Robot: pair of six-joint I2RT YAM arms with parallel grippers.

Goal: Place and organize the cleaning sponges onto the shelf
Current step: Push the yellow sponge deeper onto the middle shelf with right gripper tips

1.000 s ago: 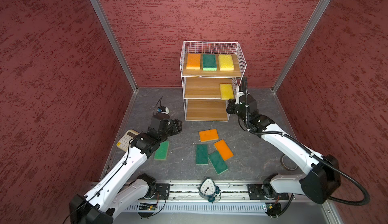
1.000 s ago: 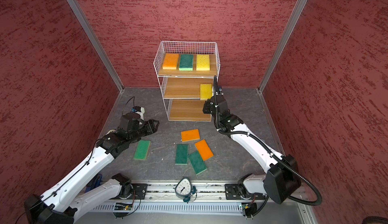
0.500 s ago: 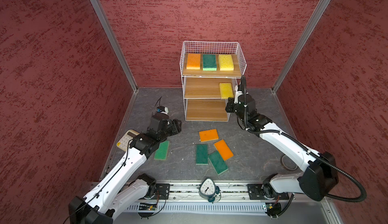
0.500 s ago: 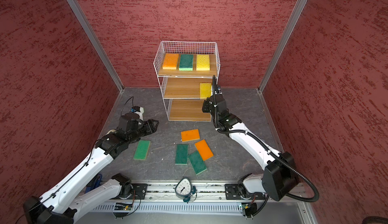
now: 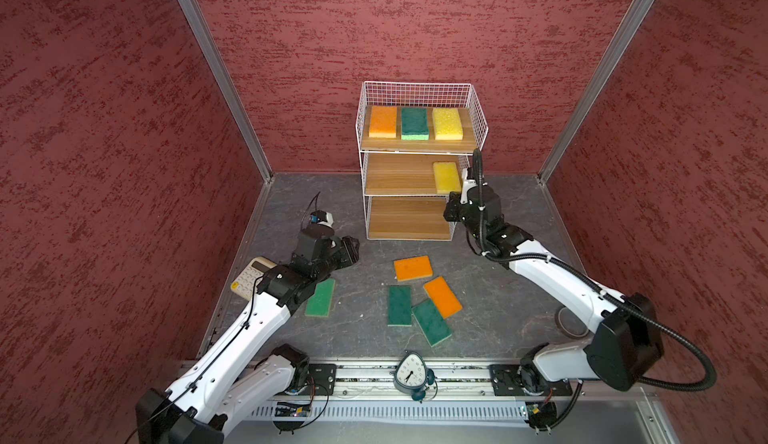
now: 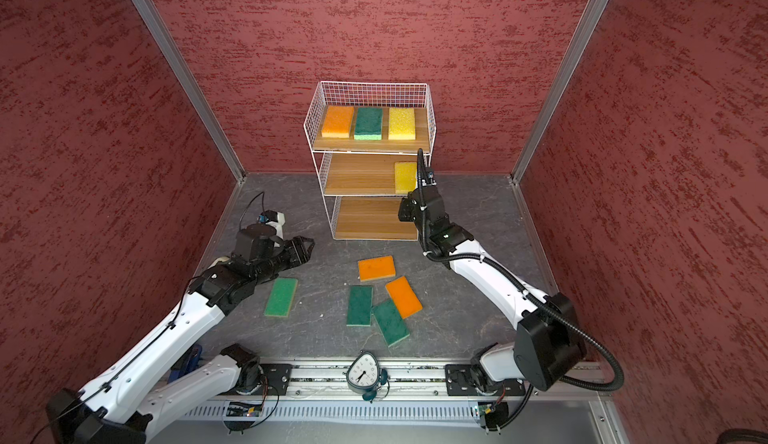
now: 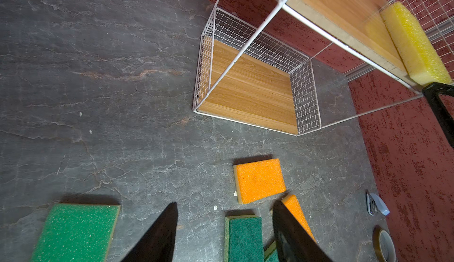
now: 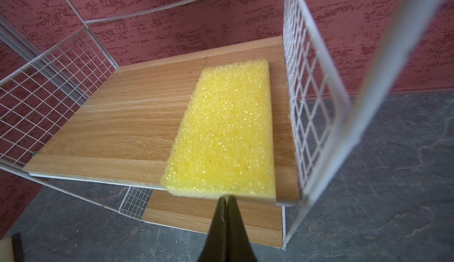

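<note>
The white wire shelf [image 5: 399, 173] holds an orange, a green and a yellow sponge [image 5: 447, 123] on its top board. Another yellow sponge [image 8: 226, 130] lies at the right of the middle board. My right gripper [image 8: 226, 197] is shut and empty, its tips against that sponge's front edge. On the floor lie two orange sponges [image 5: 412, 268] and two dark green ones [image 5: 400, 305] in a cluster. A lighter green sponge [image 5: 320, 297] lies by my left arm. My left gripper [image 7: 224, 206] hangs open above the floor, holding nothing.
A cream calculator [image 5: 249, 281] sits at the left floor edge under my left arm. A small clock [image 5: 411, 375] stands on the front rail. A tape roll [image 5: 571, 323] lies at the right, beneath my right arm. Red walls close in three sides.
My right gripper has edged toward the shelf and the yellow sponge on the middle board has slid slightly further in. The left arm has barely moved.
</note>
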